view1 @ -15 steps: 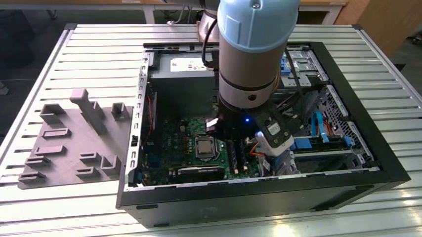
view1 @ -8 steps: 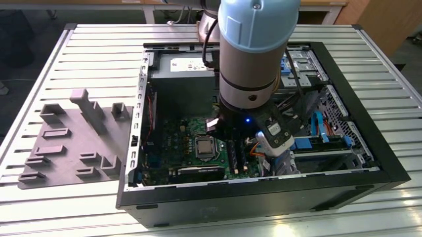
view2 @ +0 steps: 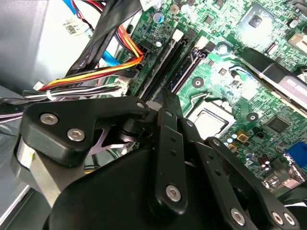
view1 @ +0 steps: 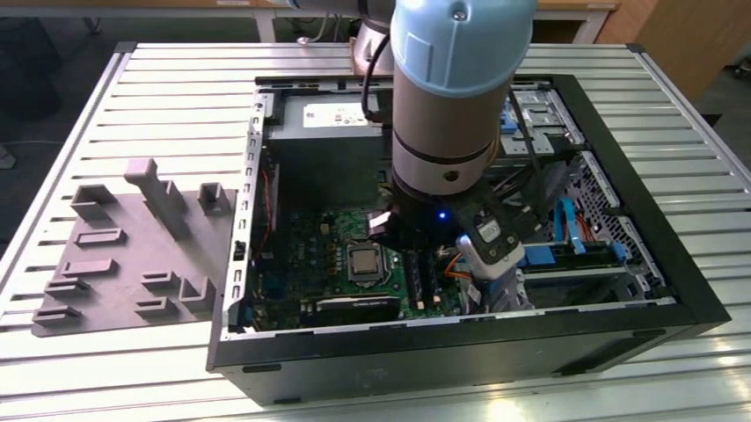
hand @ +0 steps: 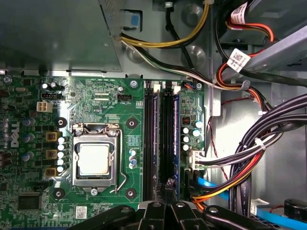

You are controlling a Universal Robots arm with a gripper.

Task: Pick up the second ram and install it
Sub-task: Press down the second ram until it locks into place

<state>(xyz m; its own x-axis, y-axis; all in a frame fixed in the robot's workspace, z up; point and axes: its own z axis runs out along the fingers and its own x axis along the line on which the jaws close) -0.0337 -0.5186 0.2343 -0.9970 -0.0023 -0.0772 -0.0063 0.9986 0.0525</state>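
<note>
My gripper [hand: 168, 194] hangs low inside the open computer case [view1: 657, 290], over the green motherboard [hand: 100, 103]. Its jaws stand pressed together, and its tips sit at the near end of the long black memory slots [hand: 151, 139]. In both wrist views a dark stick with a bluish edge, apparently the ram [hand: 175, 139], stands edge-on in the slot beside the tips. I cannot tell whether the tips touch it. The second wrist view looks past the black linkages of the gripper [view2: 164, 98] to the ram [view2: 184, 72] and the slots [view2: 165, 57].
The processor socket [hand: 94, 159] lies beside the slots. Cable bundles [hand: 249, 163] and a drive cage crowd the other side. On the exterior view's left, a grey fixture plate [view1: 129, 255] with blocks lies on the slatted table [view1: 176, 88]. The arm [view1: 452, 97] stands over the case.
</note>
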